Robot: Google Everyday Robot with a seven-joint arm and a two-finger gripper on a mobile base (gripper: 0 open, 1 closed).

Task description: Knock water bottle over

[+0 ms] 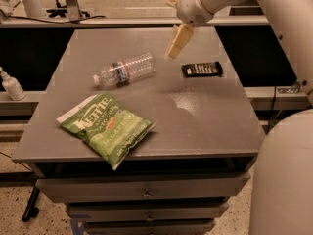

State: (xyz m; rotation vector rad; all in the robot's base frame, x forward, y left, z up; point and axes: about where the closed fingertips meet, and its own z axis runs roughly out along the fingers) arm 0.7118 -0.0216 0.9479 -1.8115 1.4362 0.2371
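Note:
The water bottle (124, 70) is clear ribbed plastic with a white cap and a blue-and-red label. It lies on its side on the grey table (205, 111), cap pointing left. My gripper (177, 43) hangs from the white arm above the table's far middle. It is raised to the right of the bottle's base and is apart from it.
A green chip bag (105, 127) lies at the table's front left. A dark snack bar (202, 69) lies to the right of the gripper. A white pump-dispenser bottle (11, 85) stands on a shelf at the left. My white base (283, 180) fills the lower right.

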